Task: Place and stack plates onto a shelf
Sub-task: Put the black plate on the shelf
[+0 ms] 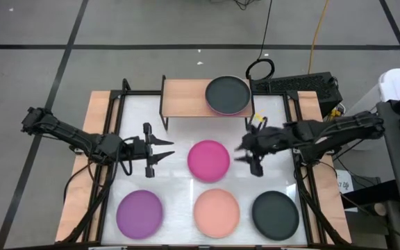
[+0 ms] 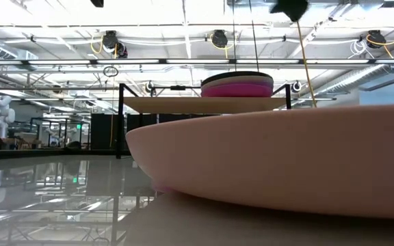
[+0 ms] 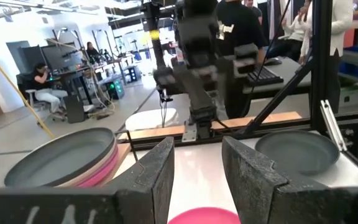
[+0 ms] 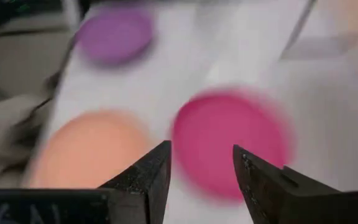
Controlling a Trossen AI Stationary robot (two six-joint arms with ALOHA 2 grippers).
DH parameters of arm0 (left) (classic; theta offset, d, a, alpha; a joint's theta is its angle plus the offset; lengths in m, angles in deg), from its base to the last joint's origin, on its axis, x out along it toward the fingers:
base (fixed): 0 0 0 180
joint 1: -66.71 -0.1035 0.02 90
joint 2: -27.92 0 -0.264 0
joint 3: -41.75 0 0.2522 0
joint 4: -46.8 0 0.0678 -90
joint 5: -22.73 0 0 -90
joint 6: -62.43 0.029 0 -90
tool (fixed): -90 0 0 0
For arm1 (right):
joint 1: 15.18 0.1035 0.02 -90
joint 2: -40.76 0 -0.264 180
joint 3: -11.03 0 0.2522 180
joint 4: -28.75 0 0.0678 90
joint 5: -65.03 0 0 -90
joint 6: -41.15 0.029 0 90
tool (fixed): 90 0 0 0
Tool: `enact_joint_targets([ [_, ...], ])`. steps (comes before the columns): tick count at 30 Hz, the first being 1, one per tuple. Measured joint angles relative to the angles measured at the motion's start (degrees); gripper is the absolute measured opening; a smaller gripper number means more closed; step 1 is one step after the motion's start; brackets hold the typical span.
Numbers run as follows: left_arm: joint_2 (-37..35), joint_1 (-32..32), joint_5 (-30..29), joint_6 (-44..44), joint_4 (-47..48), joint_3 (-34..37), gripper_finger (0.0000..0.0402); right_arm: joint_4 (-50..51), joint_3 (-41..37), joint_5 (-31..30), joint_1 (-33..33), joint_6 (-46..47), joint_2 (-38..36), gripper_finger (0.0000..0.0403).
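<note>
The light-wood shelf point(image 1: 185, 98) stands at the table's far edge and carries a stack of plates point(image 1: 228, 95) with a black one on top and a magenta one under it point(image 2: 238, 87). On the table lie a magenta plate point(image 1: 209, 160) at the middle and a purple point(image 1: 139, 212), a peach point(image 1: 217, 212) and a black plate point(image 1: 275, 213) in a row along the near edge. My left gripper point(image 1: 171, 149) hovers open just left of the magenta plate. My right gripper point(image 1: 240, 154) hangs open by that plate's right rim, above it point(image 4: 229, 140).
Black frame rails point(image 1: 114, 132) run along both sides of the white tabletop. A large black case sits behind the shelf's right end. The shelf's left half point(image 1: 179, 94) is bare wood. People stand in the room beyond the right arm point(image 3: 194, 56).
</note>
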Motion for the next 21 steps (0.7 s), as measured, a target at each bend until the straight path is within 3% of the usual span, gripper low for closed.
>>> enact_joint_targets([
  [7, -0.01, -0.02, 0.0, -1.42, -0.21, -0.02, 0.014, 6.67, -7.26, 21.89, 2.45, 15.64, 3.84, 0.0153],
  [13, -0.02, -0.02, 0.0, -1.44, -0.12, -0.02, 0.014, -1.19, -19.55, 25.46, 6.29, 17.81, 4.2, 0.0153],
  [21, -0.01, -0.02, 0.0, -1.41, 0.02, -0.02, 0.014, -14.27, -31.99, 25.6, 10.68, 23.37, 4.16, 0.0153],
])
